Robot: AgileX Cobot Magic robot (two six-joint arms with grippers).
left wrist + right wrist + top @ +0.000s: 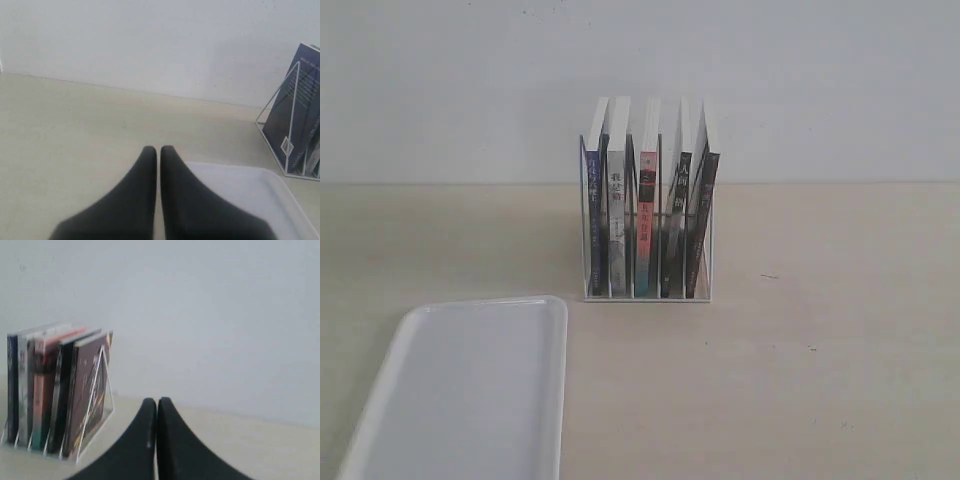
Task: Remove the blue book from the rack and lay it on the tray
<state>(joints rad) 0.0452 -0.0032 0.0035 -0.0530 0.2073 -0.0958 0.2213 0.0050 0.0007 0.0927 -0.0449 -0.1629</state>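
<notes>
tray (470, 390) flat, white | blue book (597, 215) dark-blue spine, upright, leftmost rack (648, 297) slot | left gripper (158, 149), right gripper (157, 401) closed, empty

Ext view: tray (470, 400) cut by lower frame edge, near corners out of shot. Spine chars on blue book (597, 215) and neighbour books (647, 220) too small, I can't read them. Rack (650, 297) dividers thin, hard to separate from page blocks.
L wrist: rack clipped at frame edge. Blue book's cover fronts row, rest mostly behind it, cover print blurred. Left gripper (158, 148) covers part of tray, and its body is cut off by frame.
R wrist: books soft-focus, titles unreadable. Right gripper (156, 400) base cut off.
</notes>
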